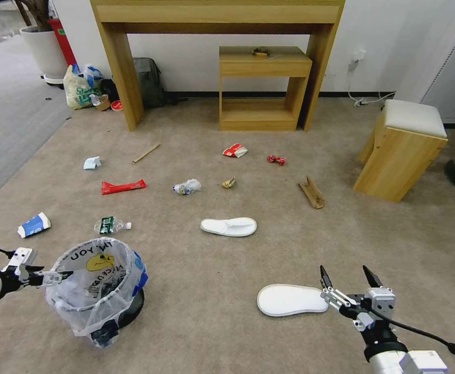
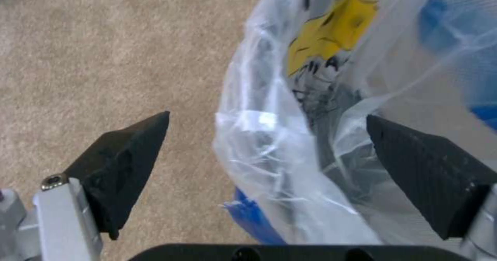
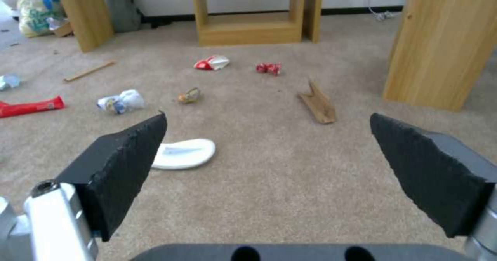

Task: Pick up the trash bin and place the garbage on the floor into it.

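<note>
The round bin (image 1: 100, 291), lined with a crinkled clear bag, stands on the short-pile carpet (image 1: 211, 311) with the left gripper (image 2: 266, 123) spread astride its rim, one rubber wedge inside, one outside. Right of the bin, the right gripper (image 1: 348, 276) hangs spread beside a flat white slipper (image 1: 289, 300); beyond the bin lie a bottle (image 1: 110, 225), a paper cup (image 1: 34, 225) and a second slipper (image 1: 229, 226)

Silver end effector (image 1: 348, 276), black wedge fingertips (image 3: 124, 167), black cable

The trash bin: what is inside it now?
Inside the trash bin only its clear printed liner shows; no garbage is visible. The crumpled plastic hides the very bottom.
</note>
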{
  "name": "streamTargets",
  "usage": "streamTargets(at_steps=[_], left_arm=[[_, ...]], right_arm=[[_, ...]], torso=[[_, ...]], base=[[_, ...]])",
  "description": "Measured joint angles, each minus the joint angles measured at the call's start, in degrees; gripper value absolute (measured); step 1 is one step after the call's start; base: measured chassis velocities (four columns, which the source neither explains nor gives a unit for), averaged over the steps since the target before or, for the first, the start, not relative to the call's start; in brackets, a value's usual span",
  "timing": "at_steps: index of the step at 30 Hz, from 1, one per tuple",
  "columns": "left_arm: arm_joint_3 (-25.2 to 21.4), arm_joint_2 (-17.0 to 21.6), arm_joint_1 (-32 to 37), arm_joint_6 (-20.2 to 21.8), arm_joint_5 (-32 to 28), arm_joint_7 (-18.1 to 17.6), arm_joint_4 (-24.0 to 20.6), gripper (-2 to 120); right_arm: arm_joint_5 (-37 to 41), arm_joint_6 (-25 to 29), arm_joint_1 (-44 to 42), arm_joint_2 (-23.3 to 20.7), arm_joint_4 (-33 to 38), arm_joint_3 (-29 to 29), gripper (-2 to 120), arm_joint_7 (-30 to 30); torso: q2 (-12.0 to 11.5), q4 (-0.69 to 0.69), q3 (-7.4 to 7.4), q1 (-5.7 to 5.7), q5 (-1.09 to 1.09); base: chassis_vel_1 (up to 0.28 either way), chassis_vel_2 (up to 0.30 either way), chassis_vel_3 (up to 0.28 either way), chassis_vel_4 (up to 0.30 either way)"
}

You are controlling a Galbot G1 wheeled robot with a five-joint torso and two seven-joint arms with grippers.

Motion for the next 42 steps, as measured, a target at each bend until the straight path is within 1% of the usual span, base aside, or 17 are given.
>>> streamTargets(at_steps=[7,11,19,37,42], left_arm=[[1.9,0.4,-1.6,0.0,1.9,2.2,1.7,100],[2.7,0.6,-2.6,-0.1,2.3,2.7,2.9,100],[4.4,0.6,-4.7,-0.1,3.1,3.1,4.7,100],[6.3,0.0,-6.5,-0.1,4.7,3.7,5.6,100],[6.6,-0.4,-6.9,-0.1,5.0,4.0,5.8,95]], right_arm=[[1.4,-0.9,0.6,0.4,-0.1,-0.2,100,0.4],[2.2,-1.5,1.0,0.6,-0.1,-0.4,100,0.5],[3.7,-2.4,1.6,0.7,-0.3,-0.4,100,1.3],[5.6,-2.9,1.8,0.8,-0.3,-0.4,100,2.4],[5.6,-2.9,2.0,0.8,-0.3,-0.5,100,2.6]], torso=[[0.0,0.0,0.0,-0.01,0.0],[0.0,0.01,0.0,-0.01,0.0],[0.0,0.0,0.0,-0.01,0.0],[0.0,0.0,0.0,-0.01,0.01],[0.0,0.01,0.0,-0.01,0.01]], base=[[0.0,0.0,0.0,0.0],[0.0,0.0,0.0,0.0],[0.0,0.0,0.0,0.0],[0.0,0.0,0.0,0.0],[0.0,0.0,0.0,0.0]])
